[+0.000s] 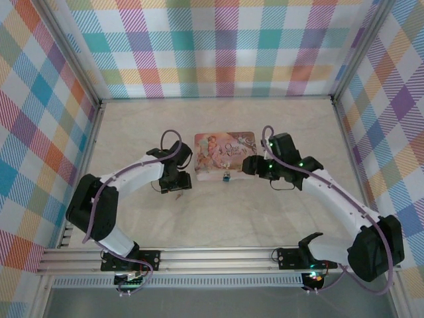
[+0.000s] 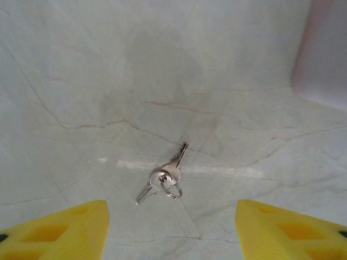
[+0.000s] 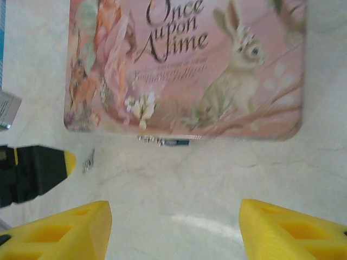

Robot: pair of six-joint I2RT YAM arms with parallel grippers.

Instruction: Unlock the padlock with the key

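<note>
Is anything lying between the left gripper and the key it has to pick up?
Nothing visible does. In the left wrist view the key, on a small ring with a second one, lies flat on the bare table just ahead of the open left gripper, in line with the gap between its fingers.

Shiny metal key [image 2: 161, 177] on matt marbled table [image 2: 108, 81] — glossy printed pink tin [image 3: 184, 65]

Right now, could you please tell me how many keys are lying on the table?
2. One key points toward the upper right of the left wrist view, the other toward the lower left; both share one small ring.
</note>
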